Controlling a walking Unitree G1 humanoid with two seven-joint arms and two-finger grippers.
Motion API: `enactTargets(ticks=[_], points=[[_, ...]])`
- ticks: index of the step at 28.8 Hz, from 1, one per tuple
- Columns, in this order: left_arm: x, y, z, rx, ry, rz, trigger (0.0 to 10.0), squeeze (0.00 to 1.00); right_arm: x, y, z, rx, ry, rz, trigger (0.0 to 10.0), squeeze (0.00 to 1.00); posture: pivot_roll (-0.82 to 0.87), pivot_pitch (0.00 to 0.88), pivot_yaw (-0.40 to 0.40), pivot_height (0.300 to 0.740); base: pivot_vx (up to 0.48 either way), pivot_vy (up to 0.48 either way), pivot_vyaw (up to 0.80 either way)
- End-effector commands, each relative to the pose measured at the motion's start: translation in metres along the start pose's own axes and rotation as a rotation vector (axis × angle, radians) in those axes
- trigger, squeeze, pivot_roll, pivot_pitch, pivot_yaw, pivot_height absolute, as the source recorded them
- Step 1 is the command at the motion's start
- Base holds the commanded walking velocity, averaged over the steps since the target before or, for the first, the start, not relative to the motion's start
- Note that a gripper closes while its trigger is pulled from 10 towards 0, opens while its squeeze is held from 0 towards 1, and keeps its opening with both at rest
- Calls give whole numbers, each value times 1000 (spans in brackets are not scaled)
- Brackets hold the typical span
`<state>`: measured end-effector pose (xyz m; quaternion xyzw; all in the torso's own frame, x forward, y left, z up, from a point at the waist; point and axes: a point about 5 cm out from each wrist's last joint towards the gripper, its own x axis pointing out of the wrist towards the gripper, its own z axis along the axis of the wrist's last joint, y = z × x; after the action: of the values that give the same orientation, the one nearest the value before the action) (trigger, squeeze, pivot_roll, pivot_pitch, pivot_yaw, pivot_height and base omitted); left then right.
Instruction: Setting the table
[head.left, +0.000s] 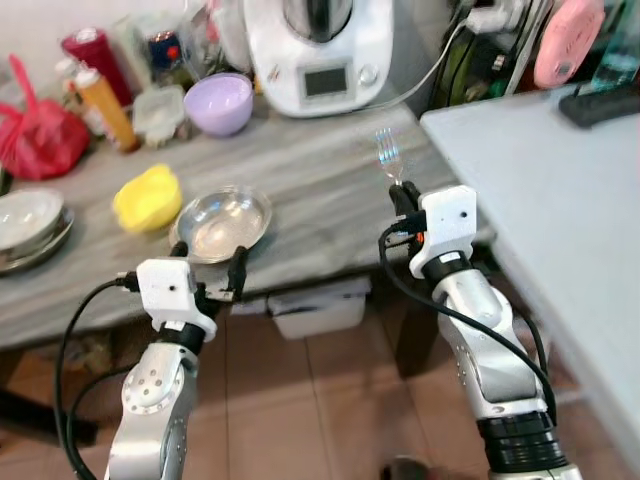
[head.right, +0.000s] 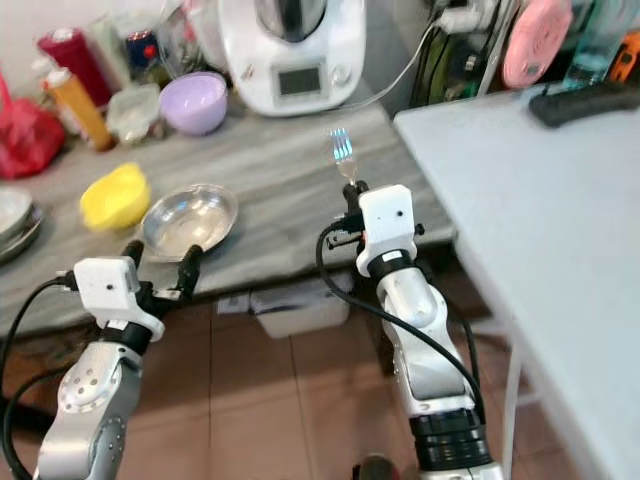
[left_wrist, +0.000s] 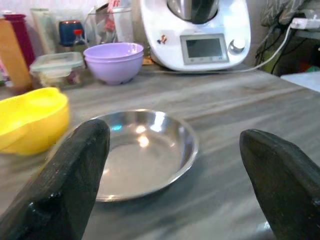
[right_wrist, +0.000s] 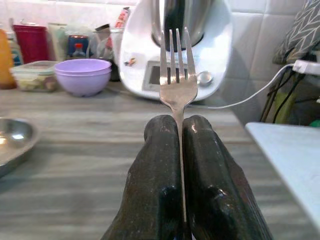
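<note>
While the right gripper (right_wrist: 180, 145) pinched the fork (right_wrist: 176, 75) level, tines well past its closed jaws, probably for carrying, the left gripper (left_wrist: 175, 165) gaped wide, steel bowl (left_wrist: 142, 150) just ahead between them.

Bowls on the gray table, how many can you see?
4. A steel bowl before the open left pincer, a yellow bowl beside it, a purple bowl by the white machine, and white bowls stacked on a metal dish at the far left; more may be hidden.
</note>
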<state>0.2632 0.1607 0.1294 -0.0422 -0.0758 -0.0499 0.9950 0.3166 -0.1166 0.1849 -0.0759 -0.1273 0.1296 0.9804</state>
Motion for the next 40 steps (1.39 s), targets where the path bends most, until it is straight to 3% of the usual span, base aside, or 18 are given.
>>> enactTargets(ticks=[1,14,24,40], points=[[-3,2,-1,11,7,8,10000,0,1,1,2,-7,-10,6,10000,0,-94,121,97,740,341,0,800],[-23,8,-2,62,27,15,10000,0,-3,6,-4,18,14,27,10000,0,-84,129,104,740,0,0,92],[-46,14,-4,87,77,-52,10000,0,-8,25,-19,116,86,89,10000,0,-66,144,114,740,0,0,0],[-57,6,-3,56,115,-155,10000,0,9,47,-34,208,178,88,10000,0,-13,164,125,740,0,0,0]])
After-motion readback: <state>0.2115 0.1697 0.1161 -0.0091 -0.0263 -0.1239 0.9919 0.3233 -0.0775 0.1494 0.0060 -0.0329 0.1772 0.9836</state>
